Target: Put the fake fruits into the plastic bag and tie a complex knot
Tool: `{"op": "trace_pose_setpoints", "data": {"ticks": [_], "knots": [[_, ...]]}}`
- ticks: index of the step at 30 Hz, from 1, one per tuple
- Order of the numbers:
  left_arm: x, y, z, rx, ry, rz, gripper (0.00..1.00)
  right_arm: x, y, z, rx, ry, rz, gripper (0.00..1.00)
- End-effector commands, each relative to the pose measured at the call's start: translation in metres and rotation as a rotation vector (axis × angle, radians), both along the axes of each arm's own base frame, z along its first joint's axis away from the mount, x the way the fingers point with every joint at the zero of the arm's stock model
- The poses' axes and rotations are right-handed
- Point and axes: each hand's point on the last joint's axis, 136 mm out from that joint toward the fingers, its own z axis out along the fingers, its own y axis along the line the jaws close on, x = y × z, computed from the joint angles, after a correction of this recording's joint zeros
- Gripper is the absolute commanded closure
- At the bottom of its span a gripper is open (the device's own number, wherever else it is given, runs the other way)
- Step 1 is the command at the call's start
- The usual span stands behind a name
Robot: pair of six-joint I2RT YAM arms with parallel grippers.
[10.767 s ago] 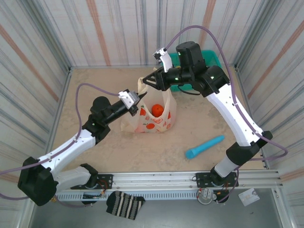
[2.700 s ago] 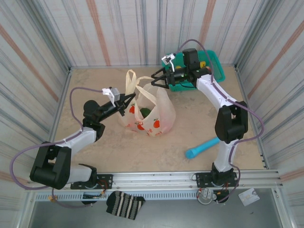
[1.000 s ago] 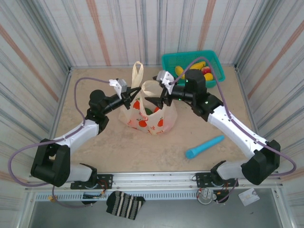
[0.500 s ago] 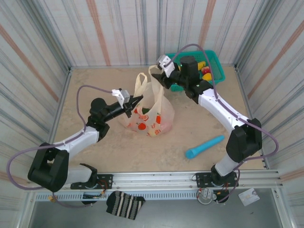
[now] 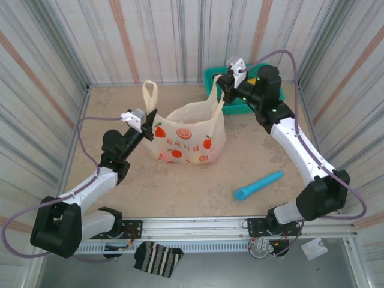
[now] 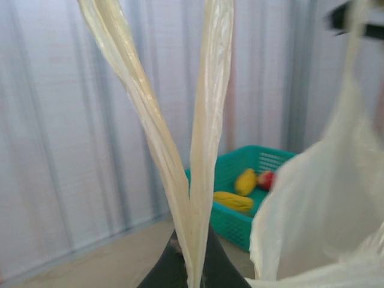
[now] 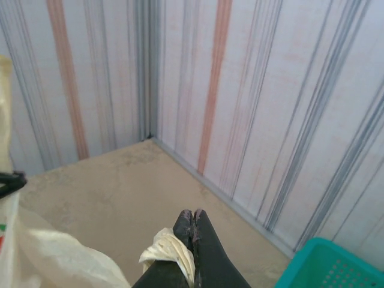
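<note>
Left hand [image 5: 146,123] and right hand [image 5: 219,90] are each pinched tight on 1 loop handle [image 5: 148,96], stretching the plastic bag [image 5: 189,135] wide mid-bench, probably to open it for fake fruits. Some fake fruits [image 6: 245,181] lie in the far-right-corner basket [image 6: 273,161].

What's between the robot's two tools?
The plastic bag, spread wide in the top view; the left tool and right tool each pinch a handle.
</note>
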Motion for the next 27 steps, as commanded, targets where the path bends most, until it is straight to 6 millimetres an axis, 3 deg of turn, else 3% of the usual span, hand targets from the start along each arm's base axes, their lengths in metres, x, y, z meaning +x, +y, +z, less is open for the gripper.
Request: {"op": "trace_pose_setpoints", "data": {"ticks": [1, 6, 12, 17, 19, 22, 25, 27], "knots": [[0.004, 0.032, 0.025, -0.100, -0.068, 0.129, 1.00, -0.014, -0.010, 0.018, 0.016, -0.006, -0.023, 1.00], [-0.007, 0.027, 0.041, -0.093, -0.148, 0.083, 1.00, -0.025, -0.021, 0.016, 0.033, -0.029, -0.054, 1.00], [-0.014, 0.024, 0.036, -0.099, -0.141, 0.053, 1.00, -0.040, -0.028, -0.005, 0.074, 0.041, -0.069, 1.00], [-0.029, 0.010, 0.020, -0.097, -0.089, -0.032, 1.00, -0.081, -0.014, -0.034, 0.089, 0.202, 0.059, 1.00], [-0.035, 0.001, 0.015, -0.076, -0.067, -0.072, 1.00, -0.100, -0.006, -0.039, 0.054, 0.212, 0.123, 0.88], [-0.042, -0.007, 0.012, -0.035, -0.075, -0.090, 1.00, -0.120, -0.004, -0.037, 0.020, 0.162, 0.177, 0.41], [-0.039, -0.002, 0.012, -0.023, -0.078, -0.054, 1.00, -0.127, -0.009, -0.033, 0.038, 0.082, 0.183, 0.18], [-0.037, 0.001, 0.012, -0.016, -0.076, -0.043, 1.00, -0.140, -0.012, -0.025, 0.060, 0.019, 0.205, 0.13]]}}
